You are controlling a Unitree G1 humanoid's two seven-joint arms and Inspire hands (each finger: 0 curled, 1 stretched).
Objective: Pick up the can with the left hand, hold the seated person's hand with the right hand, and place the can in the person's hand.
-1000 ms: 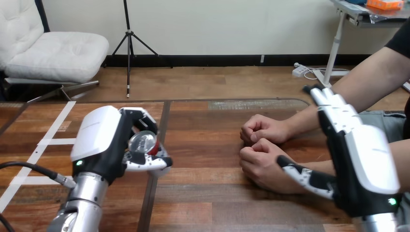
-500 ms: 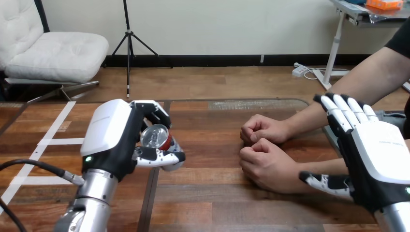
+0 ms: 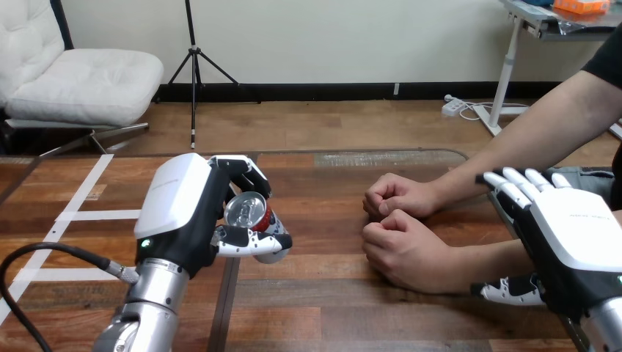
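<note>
A: Two robot hands here. What is the right hand doing, near right?
B: Its fingers are straight and spread, gripping nothing, just beside the person's forearm.
A: And the left hand?
B: Left of centre over the table, curled round the can, whose silver top tilts toward the near side.
A: Farther off?
B: The person's near fist and far fist rest side by side, right of centre.
</note>
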